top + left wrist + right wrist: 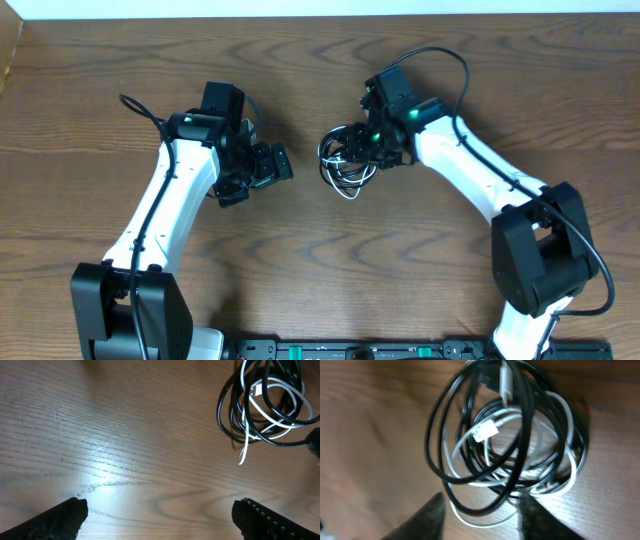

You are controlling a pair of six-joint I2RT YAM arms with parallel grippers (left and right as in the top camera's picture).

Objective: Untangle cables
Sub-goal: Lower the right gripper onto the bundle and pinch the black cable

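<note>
The cables (345, 165) lie balled together on the wooden table (300, 260), black and white loops wound into one coil. In the right wrist view the coil (505, 440) fills the middle, with a white tag near its centre. My right gripper (482, 510) has its jaws part closed around the lowest black and white loops, which span from one finger (432, 517) to the other. In the overhead view that gripper (360, 152) sits on the bundle's right side. My left gripper (272, 168) hovers left of the bundle, open and empty (160, 515); the cables (265, 405) lie beyond it, upper right.
Bare wood grain surrounds the bundle. Thick black cords (450, 60) run along both arms. The table's far edge (320, 14) lies at the top, and the arm bases stand at the near edge.
</note>
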